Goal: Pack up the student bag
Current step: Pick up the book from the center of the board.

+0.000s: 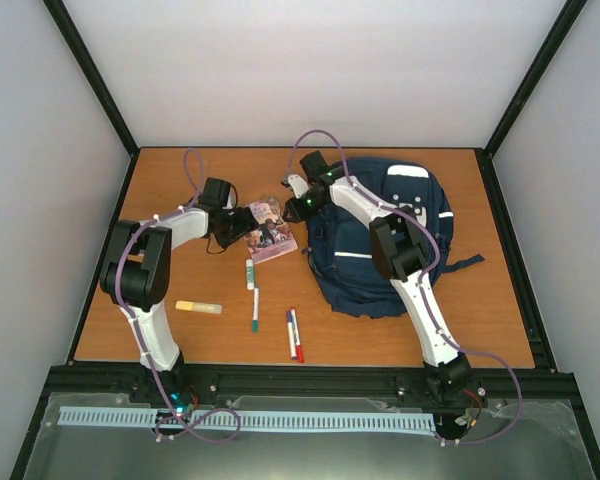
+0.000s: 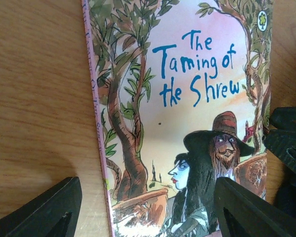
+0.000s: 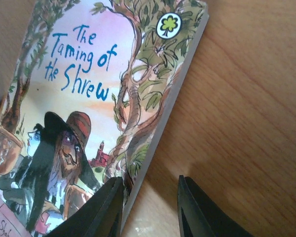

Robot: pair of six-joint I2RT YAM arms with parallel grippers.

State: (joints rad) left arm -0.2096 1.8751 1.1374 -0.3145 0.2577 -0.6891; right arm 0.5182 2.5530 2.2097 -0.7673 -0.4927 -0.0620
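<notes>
The student bag (image 1: 380, 250), a large navy backpack, lies on the right half of the table under my right arm. A picture book, "The Taming of the Shrew" (image 1: 270, 232), lies on the wood just left of it. My left gripper (image 1: 242, 225) stands open over the book's pink spine edge (image 2: 102, 163), one finger above bare wood and the other above the cover. My right gripper (image 3: 149, 197) straddles the book's opposite long edge (image 3: 153, 143). Its left finger (image 3: 106, 207) rests on the cover and its right finger (image 3: 197, 212) stands apart over the wood.
Loose stationery lies in front of the book: a yellow marker (image 1: 198, 307), a white marker (image 1: 249, 273), a green-tipped pen (image 1: 255, 310), and a blue and a red pen (image 1: 294, 335) side by side. Black frame posts border the table.
</notes>
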